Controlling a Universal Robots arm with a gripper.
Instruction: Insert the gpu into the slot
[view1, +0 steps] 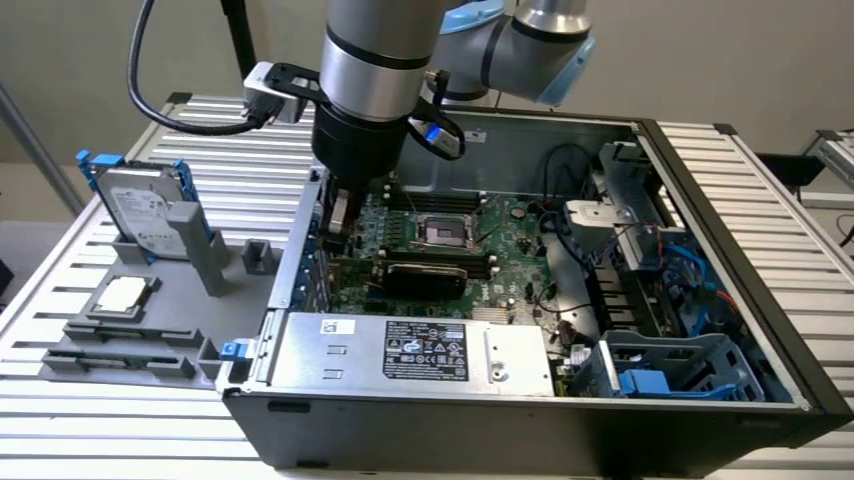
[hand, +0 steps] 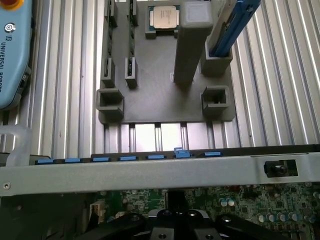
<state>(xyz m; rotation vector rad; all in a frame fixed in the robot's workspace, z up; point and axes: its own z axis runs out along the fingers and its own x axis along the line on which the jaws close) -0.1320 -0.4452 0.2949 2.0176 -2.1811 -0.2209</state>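
- a slatted metal table (view1: 801, 220) is shown carrying an open case (view1: 534, 440), laid on its side.
- the arm (view1: 380, 60) is positioned above the case at the exterior view's left, with its end down inside, close to the case wall on that side.
- a silver power supply (view1: 414, 350) is mounted along the near edge of the case.
- the green board (view1: 514, 235) is fixed to the case floor, beyond the power supply.
- a grey tray (view1: 180, 300) is placed on the table outside the case, at the exterior view's left. in the wrist view it is seen past the case wall, which is lined with blue clips (hand: 127, 158).
- a disk (view1: 140, 212) in a blue frame is stood on edge in the tray.
- the gpu (view1: 424, 280), a black card with a green edge, is located on the board between the socket (view1: 441, 232) and the power supply. whether it is fully seated cannot be told.
- the gripper (view1: 340, 225) is held low over the board, at the exterior view's left of the socket and near the end of the gpu on that side. whether they touch cannot be told. the gripper is shut. whether it is holding anything cannot be told.
- a cpu (view1: 123, 295) is laid flat in the tray, near the disk.
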